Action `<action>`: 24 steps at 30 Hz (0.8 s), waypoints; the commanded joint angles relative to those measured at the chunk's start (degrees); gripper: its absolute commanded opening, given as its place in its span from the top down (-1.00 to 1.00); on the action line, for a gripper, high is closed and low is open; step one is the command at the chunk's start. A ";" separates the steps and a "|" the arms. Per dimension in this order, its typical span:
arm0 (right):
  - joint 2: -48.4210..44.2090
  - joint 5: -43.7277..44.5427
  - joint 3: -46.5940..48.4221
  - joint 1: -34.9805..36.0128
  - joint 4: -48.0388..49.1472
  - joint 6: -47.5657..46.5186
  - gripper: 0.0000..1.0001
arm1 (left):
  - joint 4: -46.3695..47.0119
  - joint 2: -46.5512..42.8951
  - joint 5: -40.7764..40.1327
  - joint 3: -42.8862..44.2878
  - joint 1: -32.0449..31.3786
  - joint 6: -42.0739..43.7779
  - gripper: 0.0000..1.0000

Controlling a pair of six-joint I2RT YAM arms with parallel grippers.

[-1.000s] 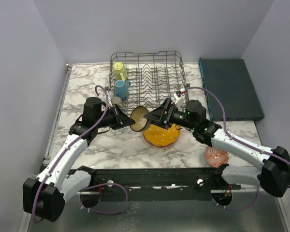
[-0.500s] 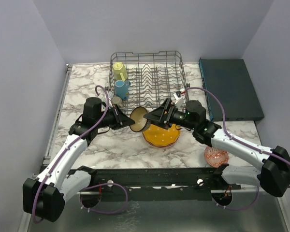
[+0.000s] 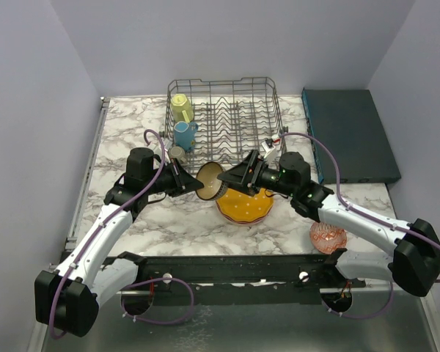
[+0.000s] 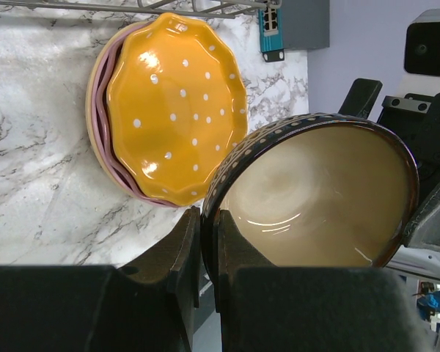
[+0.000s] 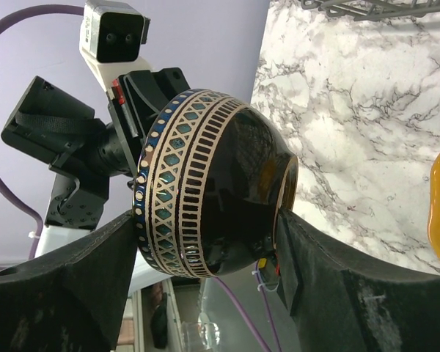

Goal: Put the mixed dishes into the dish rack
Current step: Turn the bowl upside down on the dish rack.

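Note:
A dark brown bowl [image 3: 210, 181] with a cream inside hangs on its side above the table, between both arms. My left gripper [image 4: 207, 220] is shut on the bowl's rim [image 4: 315, 198], one finger inside and one outside. My right gripper [image 5: 207, 218] spans the same bowl [image 5: 213, 183], one finger against the rim and the other against the foot. The orange dotted plate [image 3: 246, 207] lies on a pink plate [image 4: 103, 147] just below. A yellow mug [image 3: 181, 108] and a blue mug [image 3: 184, 134] stand in the dish rack [image 3: 268, 92].
A grey-olive mug [image 3: 177, 152] sits at the rack's near left corner. A red-patterned small bowl [image 3: 328, 237] rests near the front right, by the right arm. The flat dark teal box [image 3: 348, 136] lies to the right of the rack.
My right gripper's fingers have drawn in onto the bowl. The left gripper and the bowl have stayed in place.

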 commanded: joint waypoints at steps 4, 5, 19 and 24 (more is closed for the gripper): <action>0.28 0.21 0.61 -0.23 2.84 -0.34 -0.22 | 0.00 -0.14 -0.66 1.90 0.27 1.35 1.00; 0.29 0.23 0.53 -0.24 3.08 -0.33 -0.16 | 0.07 0.04 -0.66 1.84 0.28 1.44 1.00; -0.26 3.14 0.69 -0.28 0.91 -1.29 0.15 | -0.01 0.61 -1.71 1.81 0.29 1.70 0.65; -0.82 5.46 2.02 -0.23 -2.80 -2.95 0.17 | -0.06 1.23 -1.91 2.32 0.27 1.97 0.42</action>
